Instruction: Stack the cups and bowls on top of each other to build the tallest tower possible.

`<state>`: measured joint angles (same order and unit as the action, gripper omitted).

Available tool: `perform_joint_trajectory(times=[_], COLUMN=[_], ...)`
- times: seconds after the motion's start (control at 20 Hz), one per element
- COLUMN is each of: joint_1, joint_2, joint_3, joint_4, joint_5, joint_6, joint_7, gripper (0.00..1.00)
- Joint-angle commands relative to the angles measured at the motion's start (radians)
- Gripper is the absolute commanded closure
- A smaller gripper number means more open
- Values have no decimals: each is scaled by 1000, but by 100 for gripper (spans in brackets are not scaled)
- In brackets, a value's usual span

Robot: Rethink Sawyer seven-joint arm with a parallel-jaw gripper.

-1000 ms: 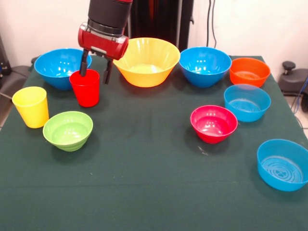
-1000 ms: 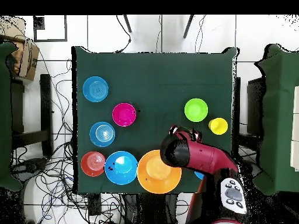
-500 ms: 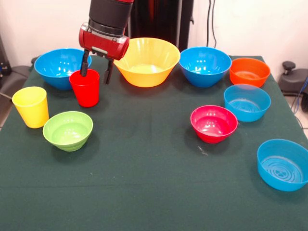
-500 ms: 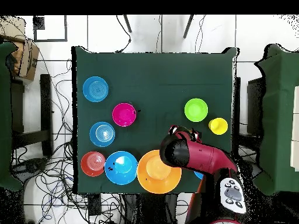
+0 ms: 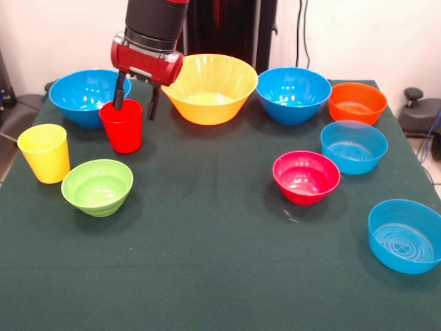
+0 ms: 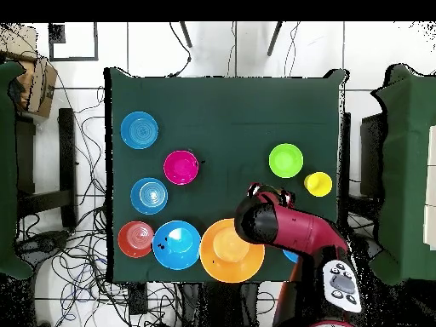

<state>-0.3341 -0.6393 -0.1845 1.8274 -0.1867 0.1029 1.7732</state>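
We see the arm (image 5: 153,27) drop almost straight down from twelve o'clock, its wrist somewhat tilted and the gripper (image 5: 136,105) pointing at the table. Its two dark fingers (image 5: 120,92) stand spread, one on either side of the red cup's (image 5: 122,127) rim, neither clearly pressing it. In the overhead view the arm hides the cup almost wholly.

Nearest us in the front view lie the pale blue bowl (image 5: 405,236) at four o'clock and the light green bowl (image 5: 97,187) at eight. Behind these sit the pink-red bowl (image 5: 306,177) and the yellow cup (image 5: 45,153); another pale blue bowl (image 5: 353,147) stands at three. The red cup stands upright, mouth up, long axis vertical, at ten o'clock, just in front of a deep blue bowl (image 5: 81,95). Farthest are the big yellow-orange bowl (image 5: 209,88) at twelve, a second deep blue bowl (image 5: 293,94) and the orange bowl (image 5: 357,103). Nothing is stacked.

The table (image 5: 207,262) wears a dark green cloth; cables (image 6: 77,170) trail over the floor around it.
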Motion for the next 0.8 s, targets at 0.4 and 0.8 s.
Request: perform_joint_trajectory(times=[0.4, 0.8], joint_1=[-19, 19], joint_2=[95, 121], joint_3=[105, 55], joint_4=[38, 21], joint_5=[10, 15], joint_6=[-79, -80], joint_7=[171, 177], gripper=[0, 0])
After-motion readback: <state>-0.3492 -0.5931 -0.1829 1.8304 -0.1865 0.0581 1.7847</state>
